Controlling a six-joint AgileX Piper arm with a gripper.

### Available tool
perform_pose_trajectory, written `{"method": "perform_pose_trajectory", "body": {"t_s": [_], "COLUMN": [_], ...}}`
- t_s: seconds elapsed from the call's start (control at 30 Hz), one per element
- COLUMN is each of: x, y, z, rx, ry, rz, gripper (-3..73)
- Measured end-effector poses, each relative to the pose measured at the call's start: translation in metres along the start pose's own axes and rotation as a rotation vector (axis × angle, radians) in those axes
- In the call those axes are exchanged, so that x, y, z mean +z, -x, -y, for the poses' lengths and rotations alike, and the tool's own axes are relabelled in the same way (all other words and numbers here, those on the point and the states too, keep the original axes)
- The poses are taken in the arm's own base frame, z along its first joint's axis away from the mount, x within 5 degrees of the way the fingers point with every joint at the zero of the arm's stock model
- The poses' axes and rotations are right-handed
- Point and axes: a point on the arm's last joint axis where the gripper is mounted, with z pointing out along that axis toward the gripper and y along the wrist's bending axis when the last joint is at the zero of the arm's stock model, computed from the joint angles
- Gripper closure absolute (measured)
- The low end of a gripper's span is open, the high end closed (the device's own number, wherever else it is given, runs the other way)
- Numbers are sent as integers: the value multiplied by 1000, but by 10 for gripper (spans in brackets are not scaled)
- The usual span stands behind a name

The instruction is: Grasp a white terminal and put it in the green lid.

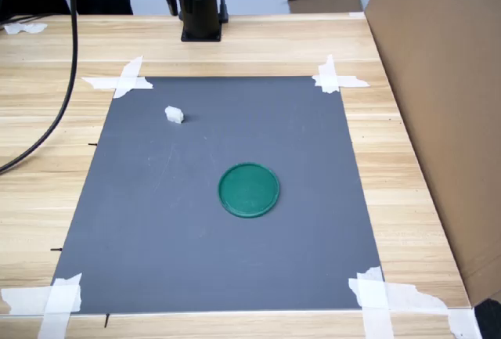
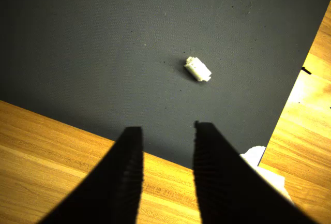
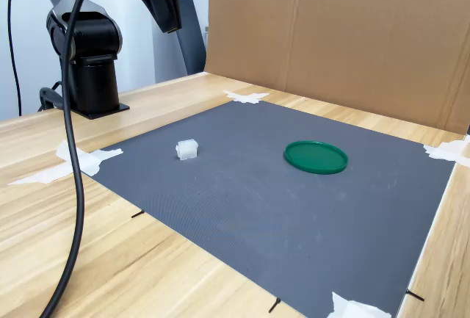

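Empty claw (image 2: pixel 166 127) hangs narrowly parted; white terminal (image 1: pixel 174 114) lies apart from green lid (image 1: pixel 248 189).

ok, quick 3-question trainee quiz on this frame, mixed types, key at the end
1. True or false: the white terminal already lies inside the green lid.
2. Multiple choice: in the wrist view the gripper is A) shut on the terminal, B) open and empty, C) resting on the lid.
3. Short answer: what holds the corners of the grey mat to the table?

Key: 1 false; 2 B; 3 white tape strips.
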Motion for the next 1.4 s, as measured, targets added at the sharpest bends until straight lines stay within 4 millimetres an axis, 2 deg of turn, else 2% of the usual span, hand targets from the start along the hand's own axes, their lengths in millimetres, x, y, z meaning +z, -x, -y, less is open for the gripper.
{"method": "perform_pose_trajectory", "body": {"t_s": [0.03, 0.07, 0.1, 0.17, 0.23, 0.33, 0.4, 0.57, 0.9, 0.97, 1.23, 1.4], "x": [2, 2, 5, 7, 5, -2, -14, -21, -18, -16, 13, 28], "y": [0, 1, 1, 4, 12, 26, 42, 63, 69, 69, 70, 72], "z": [0, 0, 1, 1, 2, 5, 13, 23, 32, 32, 34, 36], "rx": [-2, -2, 1, 12, 23, -5, -52, -81, -81, -72, -67, -120], "ry": [3, 5, 11, 32, 76, 96, 79, 92, 19, 24, 105, 126], "rz": [-6, -9, -19, -32, -44, -24, 22, 8, 9, 1, -143, -183], "gripper": [481, 462, 338, 236, 175, 162, 161, 170, 171, 171, 171, 171]}}
